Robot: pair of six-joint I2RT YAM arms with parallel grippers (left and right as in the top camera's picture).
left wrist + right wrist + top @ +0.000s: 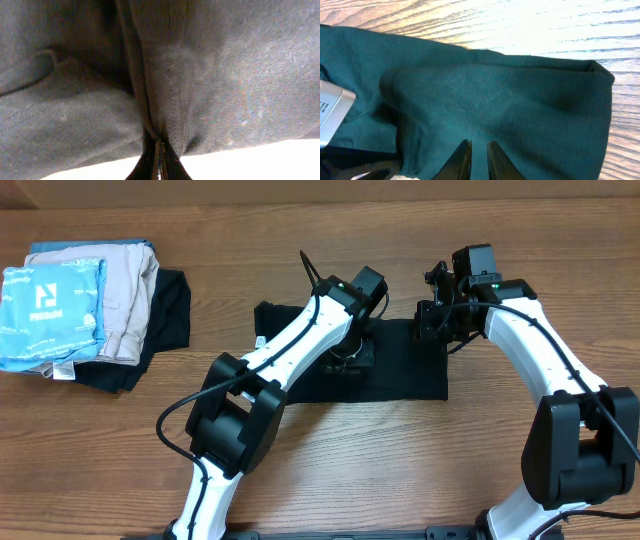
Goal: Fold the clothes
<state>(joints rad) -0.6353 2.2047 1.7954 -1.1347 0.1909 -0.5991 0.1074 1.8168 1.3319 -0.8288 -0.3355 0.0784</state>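
The black T-shirt lies partly folded as a wide band in the middle of the wooden table. My left gripper is down on its middle. In the left wrist view it is shut on a raised fold of the fabric with a stitched seam. My right gripper is at the shirt's far right corner. In the right wrist view its fingers are nearly together above the shirt, with nothing between them. A small white tag shows at the shirt's left end.
A stack of folded garments sits at the far left: a light blue one with a white logo, a beige one and a black one beneath. Bare wood lies in front of the shirt.
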